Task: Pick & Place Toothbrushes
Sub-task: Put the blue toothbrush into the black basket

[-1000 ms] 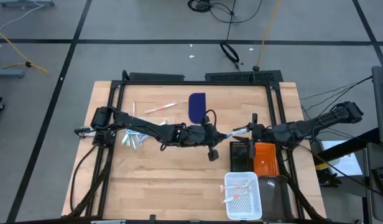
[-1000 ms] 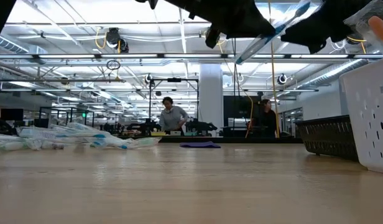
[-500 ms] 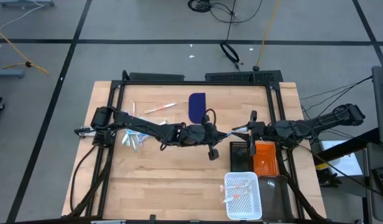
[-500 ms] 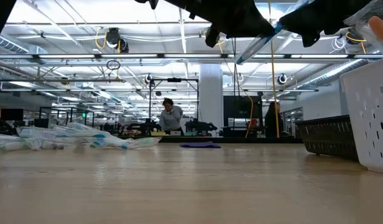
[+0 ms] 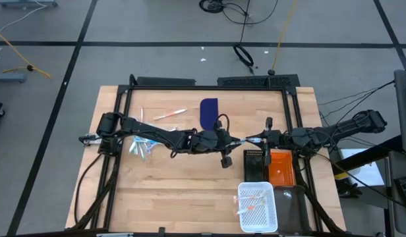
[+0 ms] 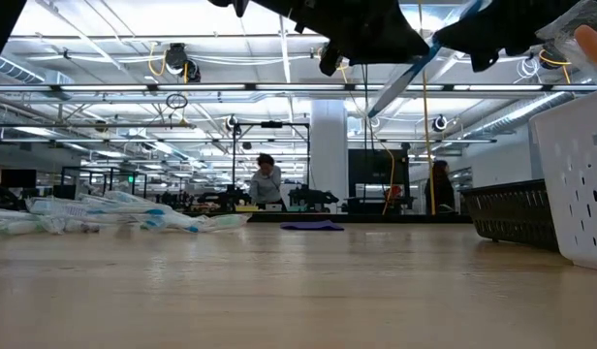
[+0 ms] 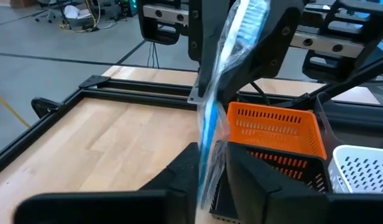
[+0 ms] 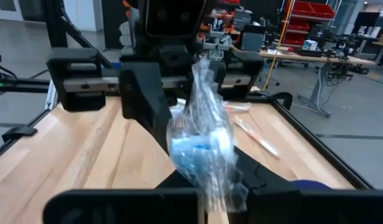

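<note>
A toothbrush [image 5: 243,140] in a clear wrapper, blue and white, hangs high over the table's middle between my two grippers. My right gripper [image 8: 226,196] is shut on its upper end. My left gripper [image 7: 211,171] stands open, its fingers on either side of the lower end [image 7: 207,149]. In the low view the toothbrush [image 6: 415,63] slants down from right to left. More toothbrushes lie flat in a pile [image 5: 140,146] at the table's left, and two [image 5: 170,114] lie farther back. My right gripper pinches the wrapped toothbrush's upper end [image 8: 204,165] between its two fingers. The fingers come level from the table's right side. The toothbrush is clear of the table and slants down toward my left gripper. Whether my left gripper's fingers touch the wrapper, I cannot tell.
A dark blue flat piece [image 5: 209,112] lies at the back middle. A black bin [image 5: 254,164] and an orange bin [image 5: 282,168] stand at the right. In front of them a white basket [image 5: 258,205] holds a few toothbrushes. People move in the room beyond.
The toothbrush has tipped steeper: its lower end at my left gripper has sunk, while its upper end has stayed at my right gripper. In the low view my right gripper's fingers have drawn together on that upper end. Neither arm has shifted.
</note>
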